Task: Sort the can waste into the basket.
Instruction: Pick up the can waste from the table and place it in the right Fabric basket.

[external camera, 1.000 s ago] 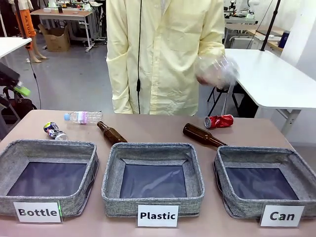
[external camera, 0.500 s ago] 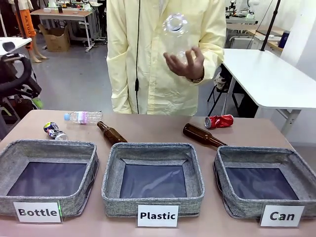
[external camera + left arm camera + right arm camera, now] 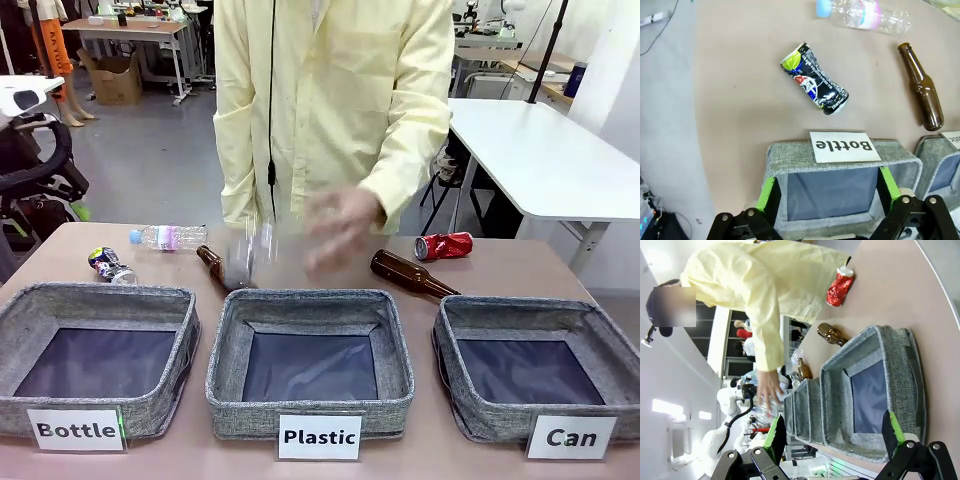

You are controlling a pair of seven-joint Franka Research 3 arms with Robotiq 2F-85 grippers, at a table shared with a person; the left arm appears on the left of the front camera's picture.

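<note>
Red and dented, one can lies on the worktop behind the "Can" basket, whose right edge is cut off. The dark can lies far left. A person's hand is blurred beyond reading. The left claw and right claw gape wide, holding nothing.

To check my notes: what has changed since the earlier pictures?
The person's hand came down from chest height toward the table with the clear bottle, now blurred left of it, behind the Plastic basket; whether it is still held I cannot tell. The red can, the dark can, both brown bottles and the Can basket stayed put.
</note>
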